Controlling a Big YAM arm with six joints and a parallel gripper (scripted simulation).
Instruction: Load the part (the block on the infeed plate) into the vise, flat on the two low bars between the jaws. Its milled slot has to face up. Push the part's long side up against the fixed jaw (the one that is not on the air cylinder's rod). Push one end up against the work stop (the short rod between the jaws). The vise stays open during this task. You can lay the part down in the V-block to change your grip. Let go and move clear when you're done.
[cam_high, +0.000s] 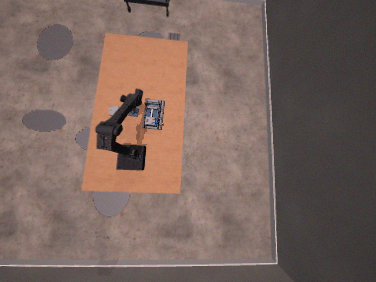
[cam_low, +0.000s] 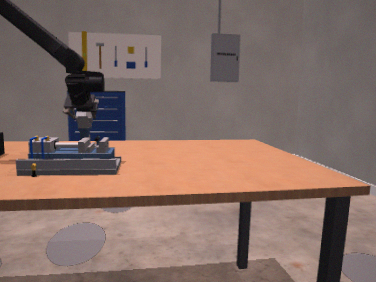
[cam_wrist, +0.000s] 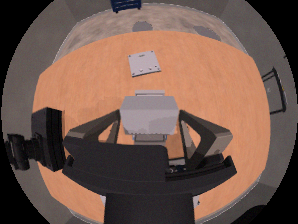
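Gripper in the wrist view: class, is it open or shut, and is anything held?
Shut and holding something. The gripper has its jaws closed either side of a grey block, both touching it.

Closed end effector (cam_wrist: 150, 137) (holding grey block) above table (cam_wrist: 80, 83)
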